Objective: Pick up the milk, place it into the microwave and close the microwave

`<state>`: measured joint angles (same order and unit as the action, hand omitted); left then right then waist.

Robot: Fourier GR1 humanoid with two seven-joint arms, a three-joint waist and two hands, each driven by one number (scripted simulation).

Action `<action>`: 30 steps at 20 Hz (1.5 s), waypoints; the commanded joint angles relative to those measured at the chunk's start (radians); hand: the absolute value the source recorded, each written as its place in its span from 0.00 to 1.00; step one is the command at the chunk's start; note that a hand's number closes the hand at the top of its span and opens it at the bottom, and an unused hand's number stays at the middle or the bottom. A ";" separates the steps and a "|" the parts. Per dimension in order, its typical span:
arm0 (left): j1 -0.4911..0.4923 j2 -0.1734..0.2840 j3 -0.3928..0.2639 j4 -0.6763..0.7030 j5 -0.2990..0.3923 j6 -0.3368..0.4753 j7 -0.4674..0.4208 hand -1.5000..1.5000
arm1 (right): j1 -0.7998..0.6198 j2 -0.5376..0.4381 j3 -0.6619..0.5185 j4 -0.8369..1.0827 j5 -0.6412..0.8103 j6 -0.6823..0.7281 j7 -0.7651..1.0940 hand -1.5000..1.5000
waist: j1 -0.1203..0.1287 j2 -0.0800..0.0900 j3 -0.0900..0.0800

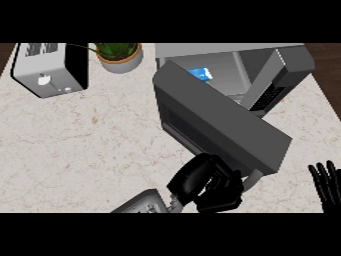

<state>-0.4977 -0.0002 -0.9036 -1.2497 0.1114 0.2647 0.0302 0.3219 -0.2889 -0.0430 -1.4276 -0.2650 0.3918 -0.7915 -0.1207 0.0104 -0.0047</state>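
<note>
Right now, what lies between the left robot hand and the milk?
In the head view, the microwave's open door stands between the left robot hand and the milk, which sits inside the microwave.

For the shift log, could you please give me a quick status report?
Left hand curled against microwave door; right hand open, resting. Milk inside microwave. Door half shut, nothing blocking.

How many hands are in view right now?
2: the left hand at the microwave door, the right hand resting open at the lower right edge, fingers up.
</note>
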 commanded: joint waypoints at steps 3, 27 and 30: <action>-0.094 0.000 -0.009 0.097 0.157 0.131 -0.069 0.00 | 0.019 -0.027 0.037 -0.117 -0.047 0.079 0.006 0.00 | -0.065 0.016 -0.001; -0.412 0.000 0.222 0.390 0.504 0.279 -0.304 1.00 | 0.047 -0.143 0.076 -0.355 -0.213 0.119 0.177 0.00 | -0.217 0.068 0.000; -0.433 0.000 0.233 0.425 0.532 0.277 -0.327 1.00 | 0.056 -0.153 0.084 -0.384 -0.228 0.128 0.191 0.00 | -0.234 0.070 0.000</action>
<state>-0.8705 0.0007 -0.7003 -0.8812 0.6097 0.5517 -0.2708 0.3724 -0.4297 0.0390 -1.7881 -0.4720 0.4887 -0.5962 -0.3316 0.0734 -0.0054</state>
